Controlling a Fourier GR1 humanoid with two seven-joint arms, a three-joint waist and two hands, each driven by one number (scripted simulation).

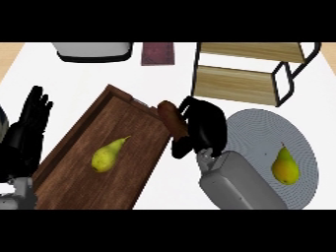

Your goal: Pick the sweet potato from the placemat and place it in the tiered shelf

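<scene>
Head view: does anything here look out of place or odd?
Nothing is spilled or damaged. The sweet potato is off the placemat, held in the right hand above the wooden tray's edge, not yet in the tiered shelf.

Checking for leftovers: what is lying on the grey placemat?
One pear lies on the placemat. The right forearm covers the mat's lower left part, so that part cannot be checked.

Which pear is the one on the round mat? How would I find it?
Find the round grey placemat at the right, beside the right hand. The pear on the placemat lies near its right edge, yellow-orange with its stem up, unlike the greener pear on the wooden tray.
</scene>
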